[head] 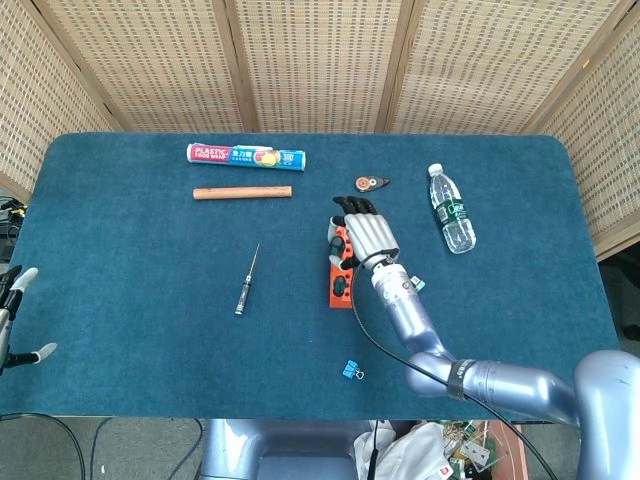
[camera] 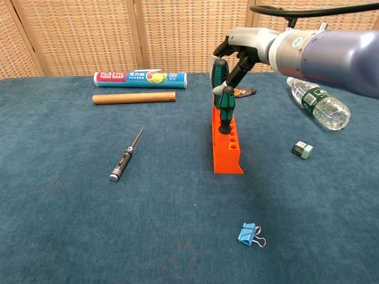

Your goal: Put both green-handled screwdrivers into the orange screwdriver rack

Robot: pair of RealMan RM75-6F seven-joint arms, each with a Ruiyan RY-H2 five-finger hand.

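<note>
The orange rack (camera: 228, 155) lies lengthwise at the table's middle, also seen from above (head: 345, 300). One green-handled screwdriver (camera: 225, 113) stands upright in a slot toward the rack's near end. My right hand (camera: 247, 49) grips the second green-handled screwdriver (camera: 218, 72) by its handle, tip down, over the rack's far end; whether the tip is in a slot is hidden behind the standing one. From above, the right hand (head: 364, 230) covers the rack's far end. My left hand (head: 14, 320) hangs open off the table's left edge, holding nothing.
A thin black precision screwdriver (camera: 125, 156) lies left of the rack. A plastic wrap box (camera: 141, 78) and a wooden stick (camera: 134, 97) lie at the back left. A water bottle (camera: 320, 106), a small eraser (camera: 302, 149) and a blue binder clip (camera: 250, 234) lie to the right and front.
</note>
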